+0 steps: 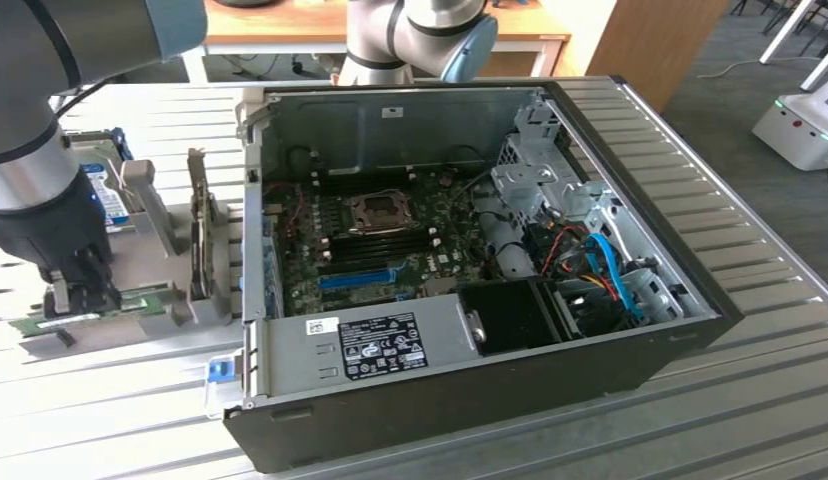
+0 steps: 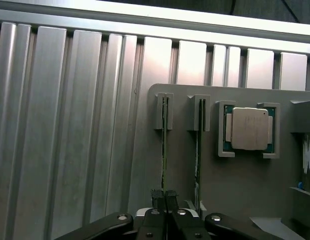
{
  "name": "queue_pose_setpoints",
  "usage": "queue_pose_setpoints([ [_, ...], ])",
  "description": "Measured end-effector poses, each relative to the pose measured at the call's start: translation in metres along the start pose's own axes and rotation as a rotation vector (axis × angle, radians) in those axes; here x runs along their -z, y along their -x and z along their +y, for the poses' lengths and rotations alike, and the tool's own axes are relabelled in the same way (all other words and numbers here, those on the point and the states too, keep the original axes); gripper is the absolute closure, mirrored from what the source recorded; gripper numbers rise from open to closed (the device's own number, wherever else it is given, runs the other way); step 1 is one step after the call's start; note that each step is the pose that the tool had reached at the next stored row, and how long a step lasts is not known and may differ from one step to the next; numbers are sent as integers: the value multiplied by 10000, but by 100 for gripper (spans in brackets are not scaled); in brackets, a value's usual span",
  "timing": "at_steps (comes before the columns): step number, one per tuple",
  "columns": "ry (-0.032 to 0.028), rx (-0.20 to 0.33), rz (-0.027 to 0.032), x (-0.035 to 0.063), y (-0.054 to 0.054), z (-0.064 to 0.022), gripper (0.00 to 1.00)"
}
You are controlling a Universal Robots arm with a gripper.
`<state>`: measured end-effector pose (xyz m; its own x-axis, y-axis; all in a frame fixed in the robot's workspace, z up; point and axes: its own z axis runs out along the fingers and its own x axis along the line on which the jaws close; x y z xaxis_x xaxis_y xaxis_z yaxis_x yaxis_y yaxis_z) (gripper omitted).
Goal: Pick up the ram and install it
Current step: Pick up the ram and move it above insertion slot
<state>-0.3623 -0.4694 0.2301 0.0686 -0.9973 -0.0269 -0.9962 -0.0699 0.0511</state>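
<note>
**Ram.** The ram stands on its long edge in a slot of a grey holder. Its long axis runs straight away from the fingers, and its middle passes between them. The far end sits in the slot's end bracket.

**Fingers.** They are closed almost fully, pinching the thin middle of the ram from both faces. The ram has not left its slot. The fingers' arm stands directly over the holder.

**Key relation.** Judgement: the stick is seated along its whole length, so it can only come free upward out of the slot, square to its long axis. Any tilt would bind it at the far bracket.

**Surroundings.**
- A second stick stands just beside the fingers, parallel to the held one.
- Beyond it a processor chip lies flat in its own recess.
- A hard drive stands behind the fingers on the same holder.
- The holder rests on a ribbed metal tabletop.

**Obstructions.**
- The open computer case lies well apart from the fingers, towards the exterior view's right.
- Upright parts of the holder and the case's near wall stand between the fingers and the motherboard.
</note>
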Motion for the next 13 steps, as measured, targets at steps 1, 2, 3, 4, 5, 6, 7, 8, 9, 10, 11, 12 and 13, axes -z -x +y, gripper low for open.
queue_pose_setpoints([
  [1,0,-10,-1,18,0,-1,88],
  [2,0,-20,-1,36,1,-2,88],
  [3,-1,-32,-1,56,1,-4,88],
  [4,-1,-46,-2,77,1,-5,88],
  [5,-1,-59,-3,98,2,-6,88],
  [6,-2,-73,-4,119,2,-8,88],
  [7,-2,-88,-4,141,3,-9,88],
  [8,-2,-104,-5,164,3,-10,88],
  [9,-3,-119,-5,187,4,-10,88],
  [10,-3,-136,-7,210,4,-10,88],
  [11,-4,-152,-8,232,5,-10,88],
  [12,-4,-168,-8,255,5,-10,88],
  [13,-5,-185,-9,280,6,-10,88],
])
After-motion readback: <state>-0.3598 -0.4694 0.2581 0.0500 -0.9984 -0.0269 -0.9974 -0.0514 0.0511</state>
